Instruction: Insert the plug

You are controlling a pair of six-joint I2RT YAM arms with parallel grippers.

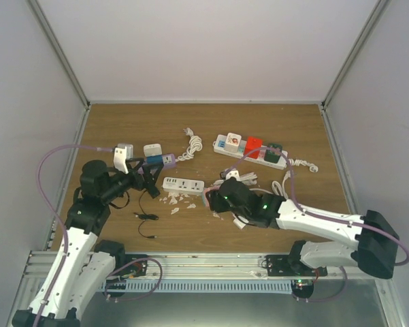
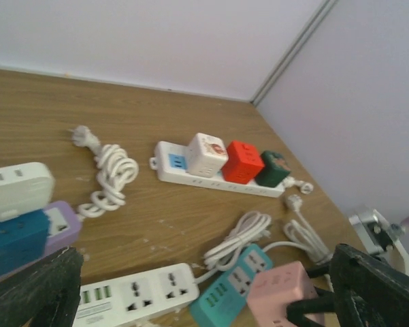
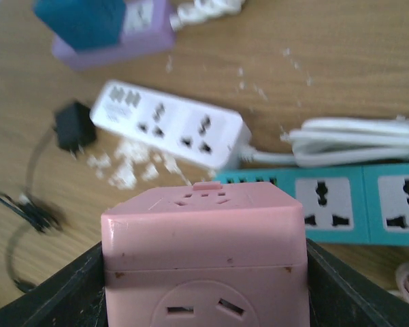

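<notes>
My right gripper (image 3: 204, 289) is shut on a pink cube socket (image 3: 204, 252), its black fingers (image 3: 71, 296) pressed against both side walls. From the left wrist the pink cube (image 2: 279, 293) shows beside a teal power strip (image 2: 231, 289). A small black plug (image 3: 71, 129) on a thin cable lies left of a white power strip (image 3: 167, 126). In the top view the right gripper (image 1: 224, 196) is right of that white strip (image 1: 183, 184); the black plug (image 1: 147, 218) lies in front. My left gripper (image 1: 146, 178) stands open and empty, left of the strip.
A long white strip (image 1: 252, 155) with white, red and dark green cubes lies at the back right. A blue and purple strip (image 1: 156, 162) and a white block (image 1: 124, 155) sit by the left gripper. Coiled white cords (image 2: 112, 177) and white crumbs (image 3: 122, 167) litter the wood.
</notes>
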